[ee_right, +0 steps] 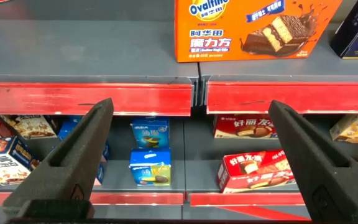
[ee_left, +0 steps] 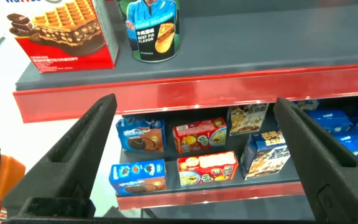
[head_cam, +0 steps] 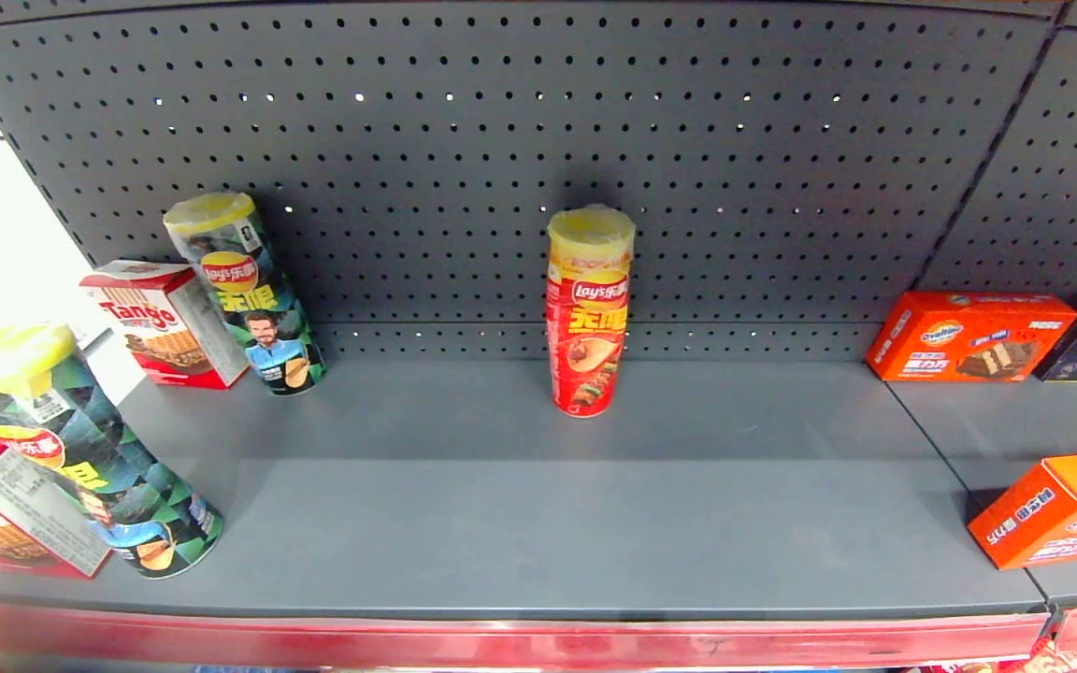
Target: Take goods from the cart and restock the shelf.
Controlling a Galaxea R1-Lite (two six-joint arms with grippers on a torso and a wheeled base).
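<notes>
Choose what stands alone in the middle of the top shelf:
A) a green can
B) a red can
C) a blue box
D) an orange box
B: the red can stands upright by itself midway along the shelf, close to the pegboard.

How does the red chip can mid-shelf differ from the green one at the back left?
The red can shows food; the green can shows a person. The red can stands alone mid-shelf; the green can stands beside a red wafer box. Both are upright tubes with yellow lids.
</notes>
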